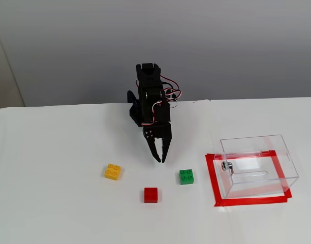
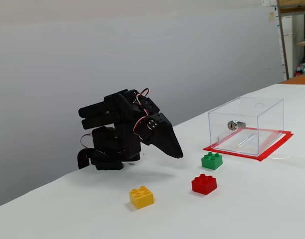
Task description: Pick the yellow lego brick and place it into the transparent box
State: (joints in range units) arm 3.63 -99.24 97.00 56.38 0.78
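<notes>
The yellow lego brick (image 1: 113,172) (image 2: 141,196) lies studs-up on the white table, left of centre in both fixed views. The transparent box (image 1: 257,165) (image 2: 247,125) stands at the right on a red tape frame, with a small metal knob on its side. My black gripper (image 1: 160,159) (image 2: 178,154) hangs folded near the arm's base, tips pointing down above the table. It is shut with nothing between its fingers. It sits behind and to the right of the yellow brick, well apart from it.
A red brick (image 1: 151,194) (image 2: 204,183) lies near the table's front, between the yellow brick and the box. A green brick (image 1: 186,176) (image 2: 212,160) lies closer to the box. The red tape frame (image 1: 215,185) (image 2: 272,149) outlines the box.
</notes>
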